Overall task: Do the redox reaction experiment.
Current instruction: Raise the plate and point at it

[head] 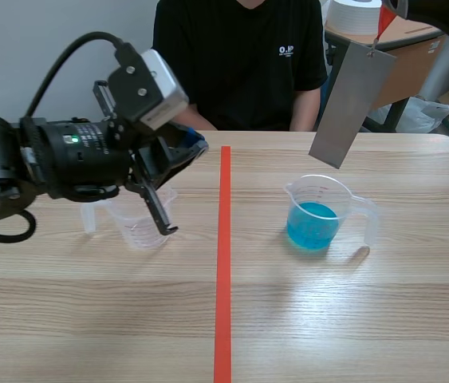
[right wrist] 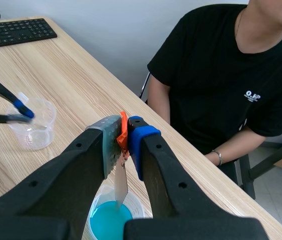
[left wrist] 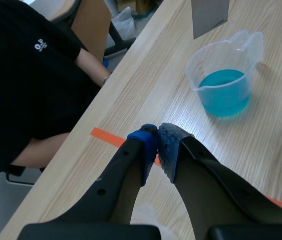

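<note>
**Wood table (head: pixel 88 319) — strip hangs over the blue**

My right gripper (right wrist: pixel 124 136) pinches the orange tag (right wrist: pixel 122 124) tight. The metal strip (head: pixel 352 104) hangs just over the cup of blue liquid (head: pixel 316 215). If the strip swings, I think it could tip the cup. My left gripper (left wrist: pixel 158 145) is closed on nothing — by the empty cup (head: pixel 140 225).

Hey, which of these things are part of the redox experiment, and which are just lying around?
For the job: metal strip in the right claw, cup of blue liquid, empty clear cup.
Lying about: keyboard, white roll.
</note>
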`<state>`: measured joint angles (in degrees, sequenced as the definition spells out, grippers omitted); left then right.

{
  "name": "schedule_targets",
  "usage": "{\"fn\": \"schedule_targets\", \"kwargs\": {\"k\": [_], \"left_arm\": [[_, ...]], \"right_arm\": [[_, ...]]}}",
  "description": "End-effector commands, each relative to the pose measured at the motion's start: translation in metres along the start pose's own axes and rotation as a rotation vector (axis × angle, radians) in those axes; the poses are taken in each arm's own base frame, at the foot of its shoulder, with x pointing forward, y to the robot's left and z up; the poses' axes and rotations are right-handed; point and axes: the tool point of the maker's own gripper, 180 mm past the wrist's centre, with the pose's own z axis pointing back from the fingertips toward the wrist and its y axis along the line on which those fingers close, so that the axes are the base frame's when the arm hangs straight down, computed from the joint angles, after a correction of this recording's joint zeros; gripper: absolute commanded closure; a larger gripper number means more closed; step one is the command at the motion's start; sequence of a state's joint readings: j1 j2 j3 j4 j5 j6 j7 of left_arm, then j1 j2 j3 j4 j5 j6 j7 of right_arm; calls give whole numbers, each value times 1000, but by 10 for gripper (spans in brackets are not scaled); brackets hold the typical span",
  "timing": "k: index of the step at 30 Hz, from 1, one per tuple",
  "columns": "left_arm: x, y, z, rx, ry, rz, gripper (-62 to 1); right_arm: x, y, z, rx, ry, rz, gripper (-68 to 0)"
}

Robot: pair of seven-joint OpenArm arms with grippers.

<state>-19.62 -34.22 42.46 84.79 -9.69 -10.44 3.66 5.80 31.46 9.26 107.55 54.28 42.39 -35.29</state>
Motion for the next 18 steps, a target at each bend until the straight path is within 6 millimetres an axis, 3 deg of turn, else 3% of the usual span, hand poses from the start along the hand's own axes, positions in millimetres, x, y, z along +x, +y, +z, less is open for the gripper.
{"fn": "schedule_targets", "kwargs": {"k": [1,9,18], "left_arm": [[2,4,-9,19,-15,0,-49],[1,4,-60,30,-14,-8,-49],[6,-8,-97,2,-29,-28,-49]], "right_arm": [[10,0,2,4,-25,26,-17],[10,0,2,4,-25,26,-17],[10,0,2,4,-25,26,-17]]}}
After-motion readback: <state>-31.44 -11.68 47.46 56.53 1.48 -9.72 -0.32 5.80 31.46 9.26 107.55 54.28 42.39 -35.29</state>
